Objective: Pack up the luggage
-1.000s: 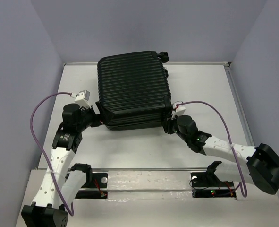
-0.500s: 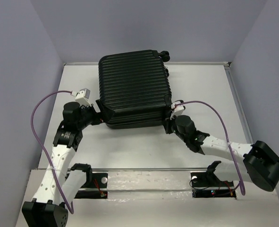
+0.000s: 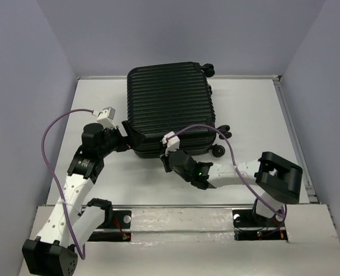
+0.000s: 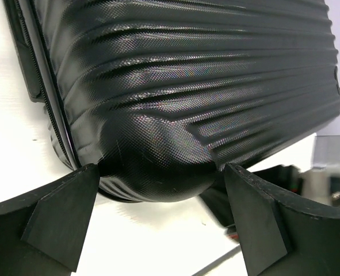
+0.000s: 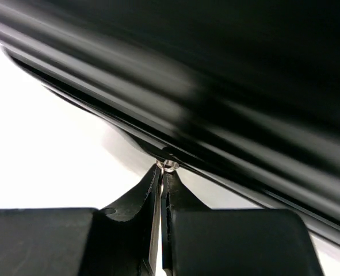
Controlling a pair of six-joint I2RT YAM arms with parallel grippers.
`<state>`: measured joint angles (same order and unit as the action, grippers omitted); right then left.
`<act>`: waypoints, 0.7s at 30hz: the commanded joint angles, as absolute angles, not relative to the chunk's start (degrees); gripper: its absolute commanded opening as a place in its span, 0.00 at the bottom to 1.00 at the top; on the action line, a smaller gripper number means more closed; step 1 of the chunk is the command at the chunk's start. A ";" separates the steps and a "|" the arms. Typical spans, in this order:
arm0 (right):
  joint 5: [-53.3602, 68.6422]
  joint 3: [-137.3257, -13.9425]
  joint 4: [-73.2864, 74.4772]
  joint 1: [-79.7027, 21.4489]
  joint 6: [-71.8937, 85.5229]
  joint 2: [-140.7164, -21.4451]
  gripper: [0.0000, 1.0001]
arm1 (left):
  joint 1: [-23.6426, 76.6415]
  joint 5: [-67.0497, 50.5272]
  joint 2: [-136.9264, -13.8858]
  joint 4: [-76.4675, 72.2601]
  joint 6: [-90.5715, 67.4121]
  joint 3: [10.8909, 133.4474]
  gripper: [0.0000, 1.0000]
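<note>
The large black ribbed hard-shell luggage [image 3: 170, 106] is lying flat and closed on the white table [image 3: 256, 115], toward the far middle, with its small black caster wheels [image 3: 218, 150] sticking out on the right side. The left pincer [image 3: 123, 138] is standing spread wide at the near-left corner of the case. In the left wrist view its two black fingers [image 4: 60, 213] are flanking the rounded corner, just beside the shell. It is probably bracing there so the case does not slide or turn while the other arm is working.

The right pincer [image 5: 163, 172] is reaching in low along the near edge, pressed together, with its tips meeting right at the seam between the two shell halves. They are apparently pinching a small shiny metal tab [image 5: 170, 165], most likely the zipper pull, though it is too small to tell for sure.

Judging by the shut shell and this grip on the seam, the arms are working the zipper. Which way the pull is meant to go cannot be told.
</note>
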<state>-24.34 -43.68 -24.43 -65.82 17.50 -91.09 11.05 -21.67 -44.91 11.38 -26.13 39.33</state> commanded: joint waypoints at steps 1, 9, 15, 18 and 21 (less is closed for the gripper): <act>-15.75 -52.19 -28.91 -72.15 17.23 -98.32 0.07 | 15.03 -29.09 -45.35 1.23 -30.14 39.29 0.99; -6.69 -61.97 -42.94 -75.76 15.82 -109.68 0.07 | 16.44 -30.94 -44.91 0.97 -33.57 41.83 0.99; -6.23 -51.18 -49.74 -76.29 20.82 -102.87 0.07 | 16.52 -30.41 -44.65 0.35 -35.77 41.84 0.99; -8.17 -41.07 -48.18 -76.29 23.99 -96.53 0.07 | 16.61 -30.76 -44.91 -1.84 -37.26 41.40 0.99; -9.40 -36.57 -36.89 -76.29 27.67 -88.79 0.51 | 18.27 -30.59 -45.09 -3.51 -38.58 41.22 0.99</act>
